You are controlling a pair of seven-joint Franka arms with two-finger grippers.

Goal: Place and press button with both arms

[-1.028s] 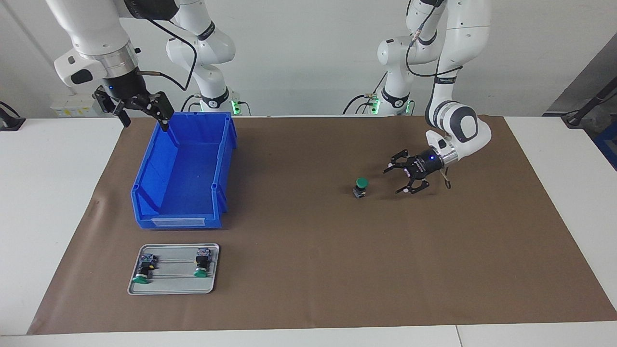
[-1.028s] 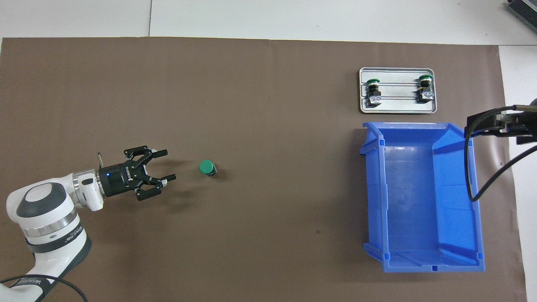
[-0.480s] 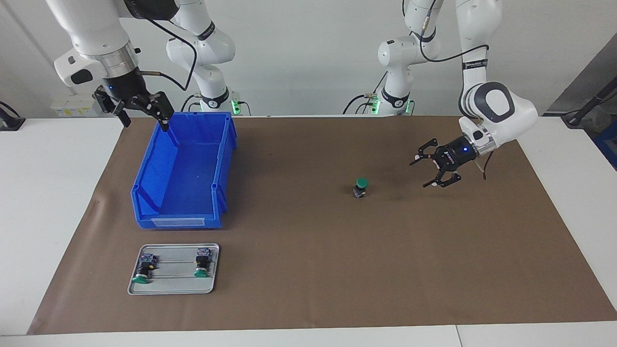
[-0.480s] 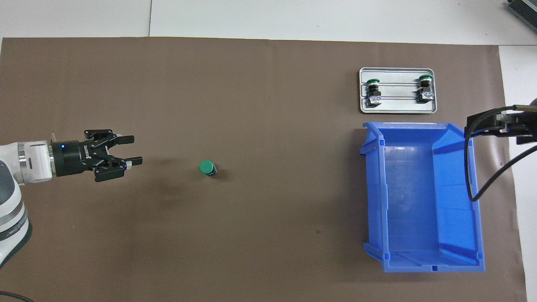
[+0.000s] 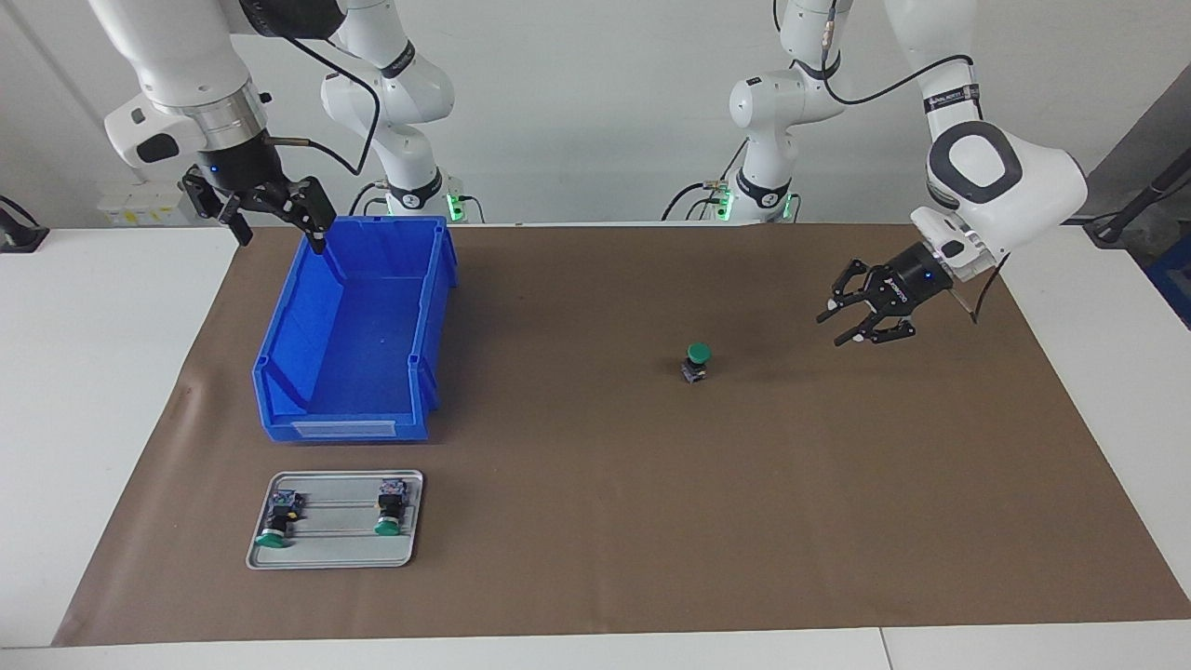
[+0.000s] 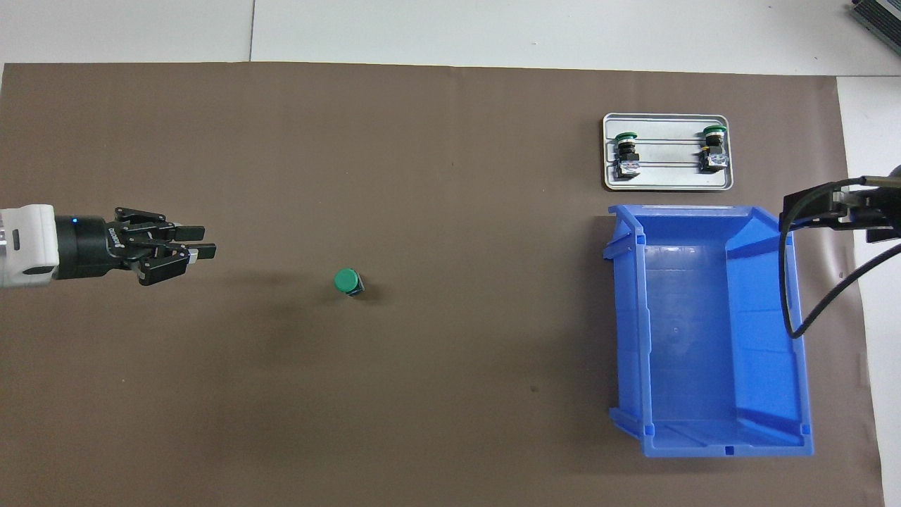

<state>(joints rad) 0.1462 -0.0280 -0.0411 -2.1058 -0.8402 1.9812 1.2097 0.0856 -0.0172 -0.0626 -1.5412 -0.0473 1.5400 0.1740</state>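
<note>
The small green-capped, black-bodied push button (image 5: 696, 361) stood placed upright on the brown paper mat (image 5: 595, 521) but unpressed, the left gripper (image 5: 861, 316) spread empty well apart from it, the right gripper (image 5: 270, 212) spread empty over the blue plastic bin (image 5: 354, 409).

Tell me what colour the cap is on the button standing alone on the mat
Green; the button shows its round cap best in the overhead view.

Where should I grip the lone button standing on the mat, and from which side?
Grip the button by its black body, just under the green cap. It stands upright, cap up, alone on the mat, so I'd come in low from the left arm's end, where the open left gripper hangs. The cap overhangs the body, so a top-down grip looks less secure.
</note>
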